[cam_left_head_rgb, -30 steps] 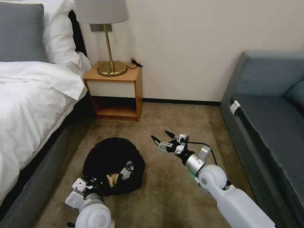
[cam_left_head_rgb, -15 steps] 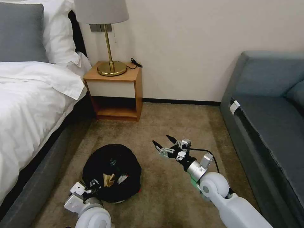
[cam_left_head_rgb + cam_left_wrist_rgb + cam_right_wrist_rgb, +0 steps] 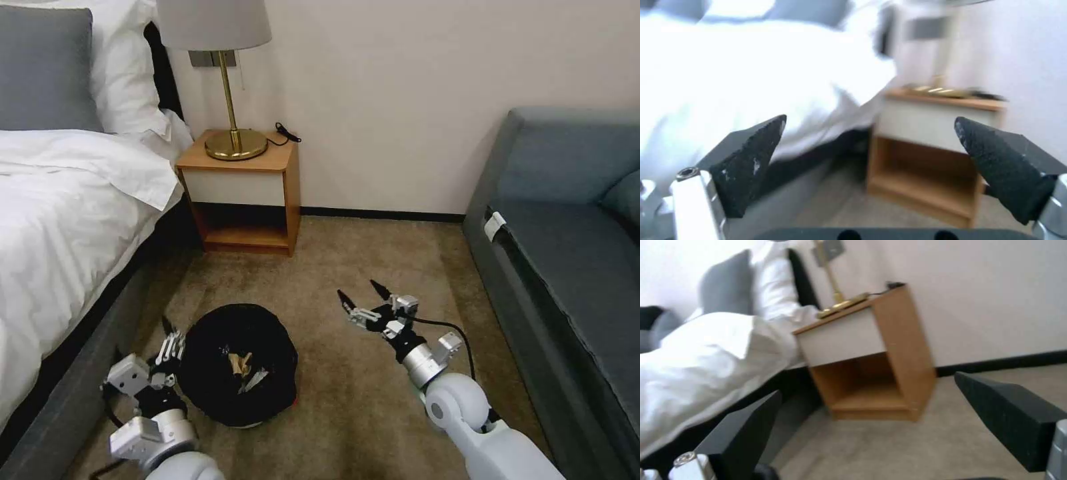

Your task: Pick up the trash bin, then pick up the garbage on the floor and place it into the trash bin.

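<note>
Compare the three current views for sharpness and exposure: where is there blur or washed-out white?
Head view: sharp, evenly lit, trash bin and both grippers crisp. Left wrist view: heavily motion-blurred, the bed blown out to white, only the left gripper fingers crisp. Right wrist view: mildly soft on the nightstand.

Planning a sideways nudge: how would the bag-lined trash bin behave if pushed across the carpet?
The trash bin is small and holds only a few scraps, so probably light. Carpet may grab its base, so it could tip rather than slide. The loose black liner would likely crumple.
</note>
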Available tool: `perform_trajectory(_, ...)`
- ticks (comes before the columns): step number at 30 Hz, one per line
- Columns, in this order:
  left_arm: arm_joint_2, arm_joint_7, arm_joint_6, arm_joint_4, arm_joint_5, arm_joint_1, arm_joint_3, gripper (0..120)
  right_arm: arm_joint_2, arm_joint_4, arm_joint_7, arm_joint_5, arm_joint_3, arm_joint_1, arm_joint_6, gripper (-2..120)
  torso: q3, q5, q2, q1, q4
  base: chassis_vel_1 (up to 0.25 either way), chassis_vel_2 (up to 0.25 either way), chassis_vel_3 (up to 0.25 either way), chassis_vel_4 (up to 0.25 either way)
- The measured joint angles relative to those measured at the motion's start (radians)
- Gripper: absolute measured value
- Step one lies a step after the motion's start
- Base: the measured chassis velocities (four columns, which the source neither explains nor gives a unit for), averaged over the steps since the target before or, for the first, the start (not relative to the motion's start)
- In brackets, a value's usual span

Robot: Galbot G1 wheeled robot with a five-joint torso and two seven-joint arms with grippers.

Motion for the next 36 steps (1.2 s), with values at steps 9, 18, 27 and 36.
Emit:
perform_trajectory(9,0.027,0.101,-0.098,0.049,0.3,0.075,0.023,100,0.092,0.045,0.073,-0.055,0.123,-0.135,0.016,100,0.0,-0.0004,0.0,0.0,-0.0001,0.0,0.0,0.0,0.0)
perform_trajectory(18,0.027,0.088,-0.219,0.105,0.453,0.13,-0.004,100,0.202,0.048,0.153,-0.178,0.183,-0.217,0.079,100,0.0,-0.0001,0.0,0.0,-0.0001,0.0,0.0,0.0,0.0)
perform_trajectory(27,0.023,0.058,-0.239,0.157,0.413,0.138,0.002,100,0.23,0.054,0.193,-0.206,0.207,-0.277,0.075,100,0.0,-0.0003,0.0,0.0,-0.0001,0.0,0.0,0.0,0.0)
perform_trajectory(36,0.023,0.057,-0.237,0.157,0.407,0.137,0.003,100,0.228,0.054,0.193,-0.206,0.205,-0.275,0.073,100,0.0,-0.0002,0.0,0.0,0.0,0.0,0.0,0.0,0.0)
